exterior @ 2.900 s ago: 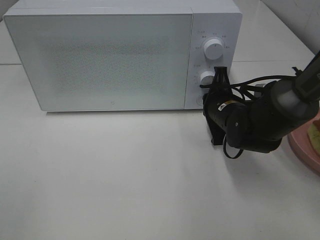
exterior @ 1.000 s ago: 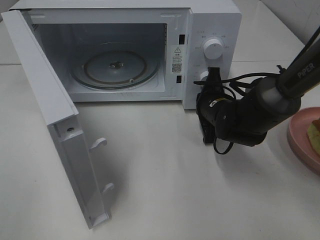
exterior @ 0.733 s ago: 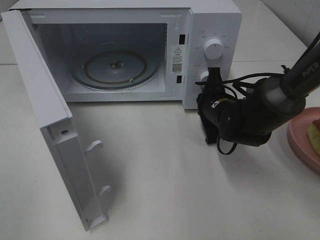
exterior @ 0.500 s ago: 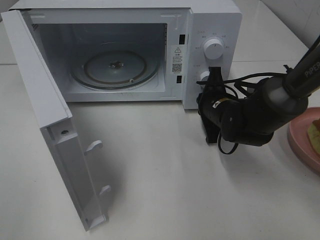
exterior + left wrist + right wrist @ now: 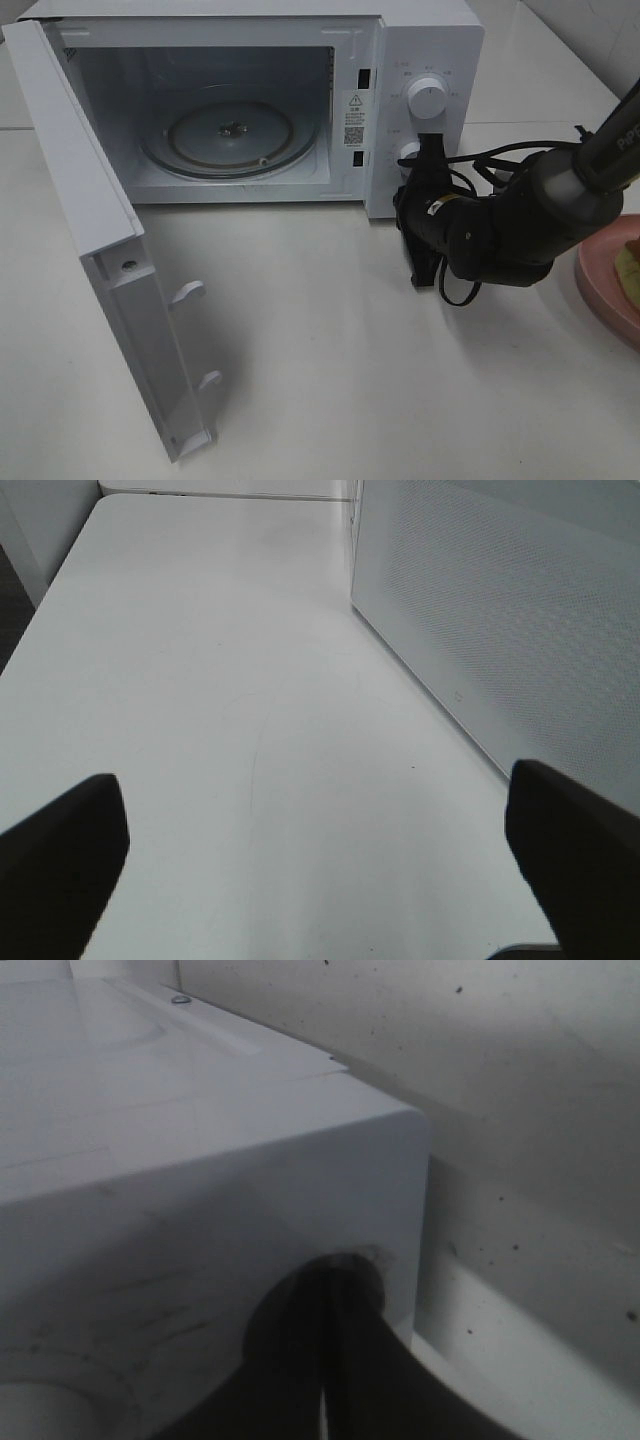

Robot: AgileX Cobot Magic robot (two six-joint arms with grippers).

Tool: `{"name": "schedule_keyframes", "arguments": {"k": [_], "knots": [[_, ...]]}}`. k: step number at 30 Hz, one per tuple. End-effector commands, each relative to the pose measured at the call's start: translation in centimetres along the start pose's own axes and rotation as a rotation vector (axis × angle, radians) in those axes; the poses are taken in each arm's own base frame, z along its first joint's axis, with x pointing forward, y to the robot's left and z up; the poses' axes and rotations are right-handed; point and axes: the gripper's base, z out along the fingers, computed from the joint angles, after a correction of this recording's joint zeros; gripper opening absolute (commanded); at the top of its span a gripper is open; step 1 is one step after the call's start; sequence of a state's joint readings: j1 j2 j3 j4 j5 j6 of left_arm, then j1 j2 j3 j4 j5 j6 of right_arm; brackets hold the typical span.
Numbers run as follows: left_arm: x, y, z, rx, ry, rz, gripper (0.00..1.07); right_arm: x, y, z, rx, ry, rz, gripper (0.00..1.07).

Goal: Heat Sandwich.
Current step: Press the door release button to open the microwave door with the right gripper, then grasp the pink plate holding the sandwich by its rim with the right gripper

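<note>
Your left pincer (image 5: 315, 800) stands spread wide, its two dark fingertips (image 5: 60, 850) at the outer edges of the wrist view, gripping nothing. Under it lies bare white tabletop (image 5: 200, 680), and the perforated outer face of the door (image 5: 500, 630) runs along one side of it. From the high camera, working from the left, you see the one microwave (image 5: 430, 40) with its door (image 5: 90, 210) swung fully out toward the front left. The door's lower corner reaches nearly to the near table edge, and its two latch hooks (image 5: 190, 291) point inward. Between the door and the arm you have a broad open stretch of table in front of the cavity. The cavity holds one round glass turntable (image 5: 228, 135), lying flat. On the control panel (image 5: 440, 60) you can count two knobs. The upper knob (image 5: 428, 97) is in plain view and the lower knob (image 5: 408, 152) is half hidden. Your right pincer (image 5: 432, 150) is pinched shut with nothing in it, its tips up against the panel at that lower knob. Whether it is pressing there, you cannot tell. At the far right edge sits one pink plate (image 5: 600, 290), well apart from the microwave, and on it lies the sandwich (image 5: 630, 260), only a sliver of it in frame.
</note>
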State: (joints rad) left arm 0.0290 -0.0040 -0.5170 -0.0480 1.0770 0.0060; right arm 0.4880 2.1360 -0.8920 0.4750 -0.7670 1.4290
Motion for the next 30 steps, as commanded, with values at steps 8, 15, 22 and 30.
{"name": "schedule_keyframes", "arguments": {"k": [8,15,22,30], "knots": [[0.1,-0.1,-0.2,0.002,-0.03,-0.009,0.98,-0.2,1.3,-2.6,-0.009,0.056,-0.054,0.01],[0.1,-0.1,-0.2,0.002,-0.03,-0.009,0.98,-0.3,-0.8,-5.7,0.061,0.115,-0.093,0.01],[0.1,-0.1,-0.2,0.002,-0.03,-0.009,0.98,-0.4,-1.9,-8.6,0.098,0.147,-0.13,0.03],[0.1,-0.1,-0.2,0.002,-0.03,-0.009,0.98,-0.3,-2.3,-10.9,0.215,0.226,-0.234,0.03]]}}
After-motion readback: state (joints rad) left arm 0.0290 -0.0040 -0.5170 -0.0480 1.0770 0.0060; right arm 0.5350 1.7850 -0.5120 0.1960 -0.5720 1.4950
